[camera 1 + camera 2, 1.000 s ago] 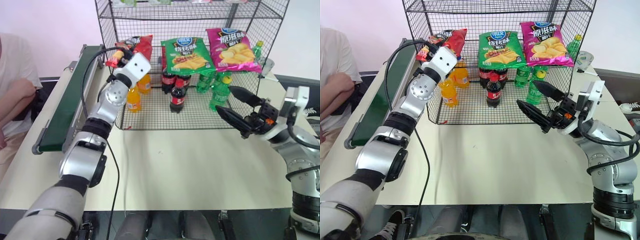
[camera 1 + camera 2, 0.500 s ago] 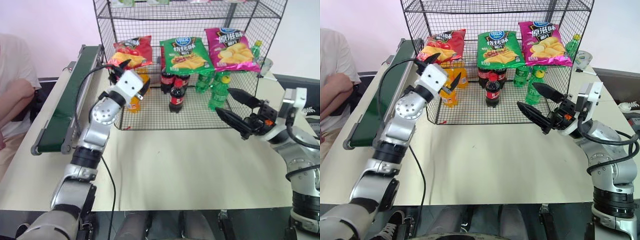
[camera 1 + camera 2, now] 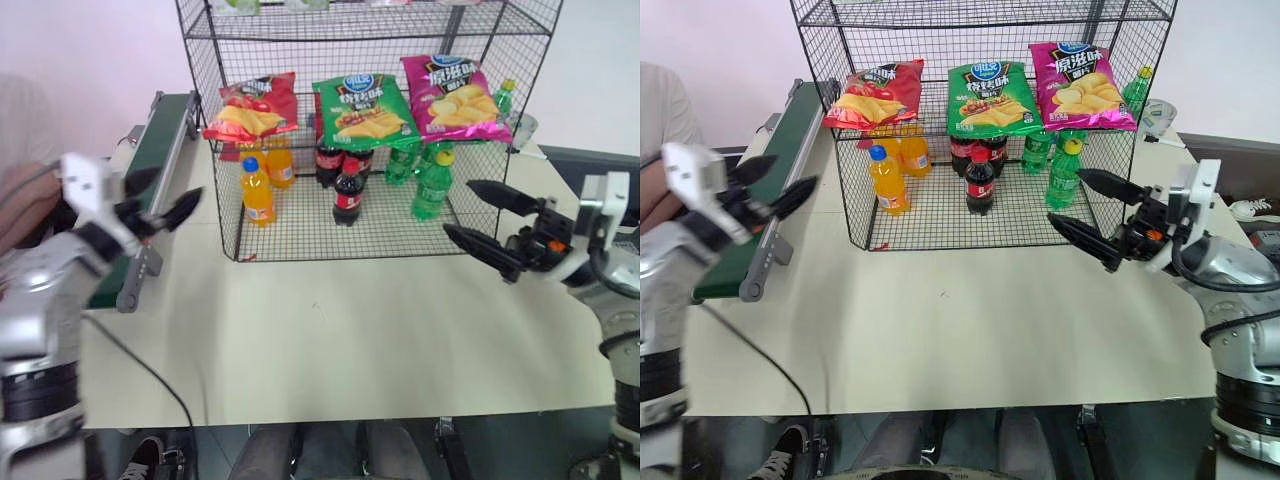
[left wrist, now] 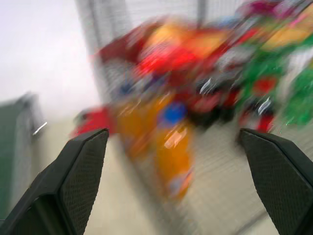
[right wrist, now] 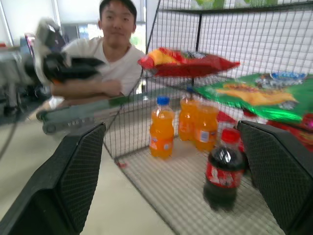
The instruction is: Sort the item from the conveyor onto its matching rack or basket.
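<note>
I read the red snack bag (image 3: 252,112) as crinkly red with a yellow chips picture. At its 3 o'clock, green chip bag (image 3: 363,108): green, blue logo, yellow chips. Further toward 3, magenta chip bag (image 3: 455,95): magenta, yellow chips, blue logo on top. Rack (image 3: 300,215) is black wire mesh. Orange soda bottles (image 3: 257,191): orange, blue caps. Cola bottles (image 3: 347,192): dark with red labels and caps. Green bottles (image 3: 428,186): green, yellow caps. Conveyor (image 3: 165,135): dark green belt, grey rails. Tabletop (image 3: 340,340) is plain cream. Both grippers, left (image 3: 160,200) and right (image 3: 495,222): black fingers on silver-white bodies; right has an orange spot.
</note>
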Available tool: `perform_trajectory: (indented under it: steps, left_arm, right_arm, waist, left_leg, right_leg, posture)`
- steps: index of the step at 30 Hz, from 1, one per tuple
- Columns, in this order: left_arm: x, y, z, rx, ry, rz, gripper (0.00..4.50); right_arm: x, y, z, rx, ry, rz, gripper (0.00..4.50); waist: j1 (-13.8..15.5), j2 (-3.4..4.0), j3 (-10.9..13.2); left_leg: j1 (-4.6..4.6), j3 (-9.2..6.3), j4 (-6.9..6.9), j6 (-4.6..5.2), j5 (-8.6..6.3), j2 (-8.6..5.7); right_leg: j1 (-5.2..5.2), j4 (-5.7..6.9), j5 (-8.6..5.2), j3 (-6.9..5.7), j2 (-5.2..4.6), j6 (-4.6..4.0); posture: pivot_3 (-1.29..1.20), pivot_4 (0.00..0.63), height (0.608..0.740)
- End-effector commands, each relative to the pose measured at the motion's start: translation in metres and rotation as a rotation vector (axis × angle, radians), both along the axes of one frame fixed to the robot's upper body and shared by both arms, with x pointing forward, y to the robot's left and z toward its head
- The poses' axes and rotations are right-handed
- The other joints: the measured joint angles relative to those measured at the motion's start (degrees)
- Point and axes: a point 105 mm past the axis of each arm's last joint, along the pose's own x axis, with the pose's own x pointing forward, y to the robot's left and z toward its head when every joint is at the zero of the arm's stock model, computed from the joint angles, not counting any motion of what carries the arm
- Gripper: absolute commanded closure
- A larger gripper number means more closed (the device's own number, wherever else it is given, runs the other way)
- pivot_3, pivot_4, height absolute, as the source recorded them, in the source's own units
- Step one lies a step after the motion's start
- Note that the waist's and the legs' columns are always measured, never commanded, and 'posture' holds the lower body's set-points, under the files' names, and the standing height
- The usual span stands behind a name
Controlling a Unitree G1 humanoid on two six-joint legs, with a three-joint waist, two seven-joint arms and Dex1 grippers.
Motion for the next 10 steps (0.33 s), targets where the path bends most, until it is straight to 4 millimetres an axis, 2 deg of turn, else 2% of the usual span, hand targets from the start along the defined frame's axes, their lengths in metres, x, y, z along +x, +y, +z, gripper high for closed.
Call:
perform_trajectory:
  steps: [1,5,10]
  left_arm:
    - [-0.017,0.013,0.018,0.03,-0.078,0.0,0.01]
    - [-0.033,0.041,-0.001,0.114,0.007,0.074,0.01]
    - [-0.038,0.045,-0.021,0.126,0.051,0.066,0.01]
  right_arm:
    - [-0.005,-0.01,0.008,-0.024,-0.035,-0.014,0.0]
    - [-0.008,-0.029,0.002,-0.079,0.005,-0.047,0.0]
    - [-0.011,-0.041,-0.013,-0.143,0.047,-0.064,0.0]
  waist:
    - [0.3,-0.01,0.0]
    - [0.8,0.01,0.0]
    - [1.5,0.01,0.0]
  left_leg:
    - [0.02,0.0,0.03,0.0,0.0,0.0]
    - [0.09,-0.01,0.03,0.41,-0.26,0.0]
    - [0.12,-0.01,0.0,0.44,-0.29,0.01]
  right_leg:
    - [0.05,0.0,0.0,0.0,-0.01,0.0]
    - [0.12,0.0,0.01,-0.02,-0.05,-0.02]
    - [0.15,-0.04,0.0,-0.02,-0.06,-0.03]
  posture:
    - [0.0,0.15,0.74]
    - [0.0,0.15,0.74]
    - [0.0,0.15,0.74]
